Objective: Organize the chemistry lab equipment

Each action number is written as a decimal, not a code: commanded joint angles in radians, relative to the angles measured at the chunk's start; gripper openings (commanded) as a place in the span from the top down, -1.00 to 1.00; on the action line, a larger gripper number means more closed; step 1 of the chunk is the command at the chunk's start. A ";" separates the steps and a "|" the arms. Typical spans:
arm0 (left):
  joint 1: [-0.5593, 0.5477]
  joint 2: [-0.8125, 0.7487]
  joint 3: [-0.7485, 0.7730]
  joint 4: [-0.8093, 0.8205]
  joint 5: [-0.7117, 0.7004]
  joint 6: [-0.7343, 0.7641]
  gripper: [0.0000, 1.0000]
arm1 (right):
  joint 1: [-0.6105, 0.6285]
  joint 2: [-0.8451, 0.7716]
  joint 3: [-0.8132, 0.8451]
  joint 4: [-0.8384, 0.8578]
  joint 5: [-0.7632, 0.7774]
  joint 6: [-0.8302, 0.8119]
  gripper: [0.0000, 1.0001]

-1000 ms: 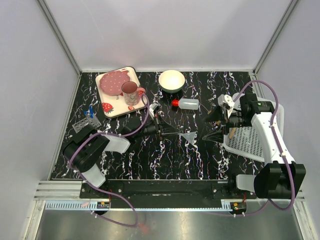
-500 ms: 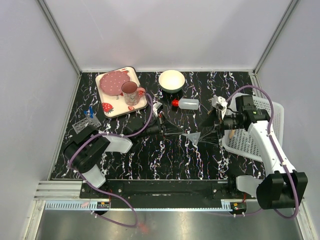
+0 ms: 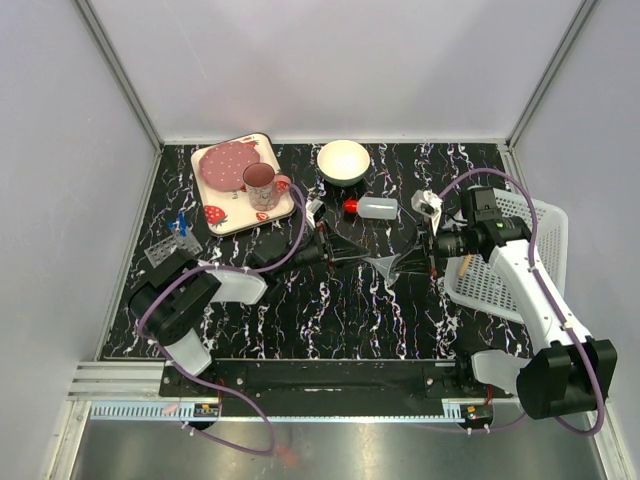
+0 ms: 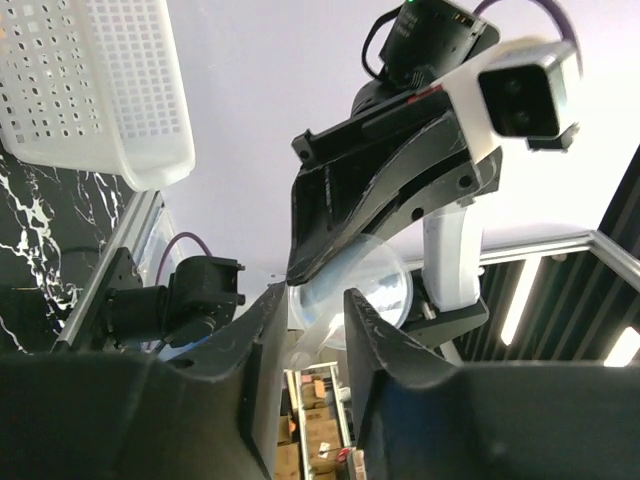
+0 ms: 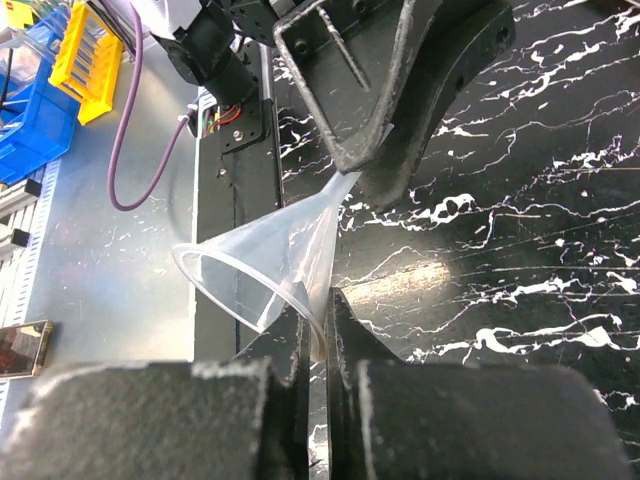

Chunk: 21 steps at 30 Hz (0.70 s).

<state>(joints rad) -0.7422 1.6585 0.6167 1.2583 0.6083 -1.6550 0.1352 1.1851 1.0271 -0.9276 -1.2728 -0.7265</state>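
Observation:
A clear plastic funnel (image 3: 385, 266) hangs in the air over the middle of the table, between the two arms. My right gripper (image 3: 415, 262) is shut on the funnel's wide rim (image 5: 270, 270), pinching the wall between its fingertips (image 5: 322, 305). My left gripper (image 3: 362, 258) is at the narrow end. Its fingers stand slightly apart, with the funnel's stem (image 4: 350, 295) lying loose between them (image 4: 315, 305). A small bottle with a red cap (image 3: 375, 208) lies behind the funnel. A clear rack (image 3: 172, 247) with blue-capped tubes (image 3: 181, 226) sits at the far left.
A white perforated basket (image 3: 510, 255) stands at the right edge, under my right arm. A strawberry-print tray (image 3: 225, 215) with a pink mug (image 3: 262, 186) is at the back left. A white bowl (image 3: 343, 161) sits at the back centre.
My right gripper moved left to the funnel and closed on its rim. My left gripper, shut on the stem before, has parted its fingers.

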 commanded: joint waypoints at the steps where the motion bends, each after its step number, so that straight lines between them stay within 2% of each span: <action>1: -0.010 0.004 0.025 0.377 -0.004 0.003 0.23 | 0.012 -0.021 0.062 0.042 0.038 0.104 1.00; 2: 0.000 0.000 0.022 0.368 -0.001 0.007 -0.05 | 0.011 -0.022 0.065 0.039 0.058 0.116 1.00; 4: 0.016 -0.022 -0.001 0.351 0.005 0.021 -0.29 | 0.009 -0.041 0.070 0.021 0.090 0.119 1.00; 5: 0.038 -0.034 -0.014 0.331 0.005 0.043 -0.59 | 0.004 -0.050 0.071 0.013 0.125 0.113 1.00; 8: 0.099 -0.101 -0.063 0.223 0.022 0.116 -0.98 | -0.028 -0.097 0.074 -0.026 0.168 0.095 1.00; 10: 0.131 -0.181 -0.083 0.121 0.036 0.174 -0.98 | -0.068 -0.119 0.067 -0.033 0.191 0.093 1.00; 13: 0.187 -0.328 -0.054 -0.251 0.047 0.381 -0.98 | -0.129 -0.159 0.056 -0.036 0.239 0.099 1.00; 14: 0.201 -0.371 -0.032 -0.536 0.025 0.543 -0.98 | -0.129 -0.174 0.057 -0.036 0.253 0.101 1.00; 16: 0.204 -0.486 0.073 -0.853 -0.060 0.723 -0.98 | -0.183 -0.186 0.057 -0.037 0.297 0.105 1.00; 17: 0.202 -0.515 0.137 -1.086 -0.156 0.864 -0.98 | -0.190 -0.196 0.063 -0.037 0.312 0.108 1.00; 19: 0.217 -0.580 0.178 -1.256 -0.243 0.947 -0.98 | -0.209 -0.203 0.071 -0.037 0.366 0.119 1.00; 21: 0.228 -0.621 0.212 -1.344 -0.284 1.029 -0.98 | -0.221 -0.203 0.091 -0.039 0.398 0.128 1.00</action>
<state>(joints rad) -0.5358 1.1213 0.7452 0.3634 0.4919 -0.9543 -0.0631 0.9958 1.0599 -0.9661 -0.9783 -0.6254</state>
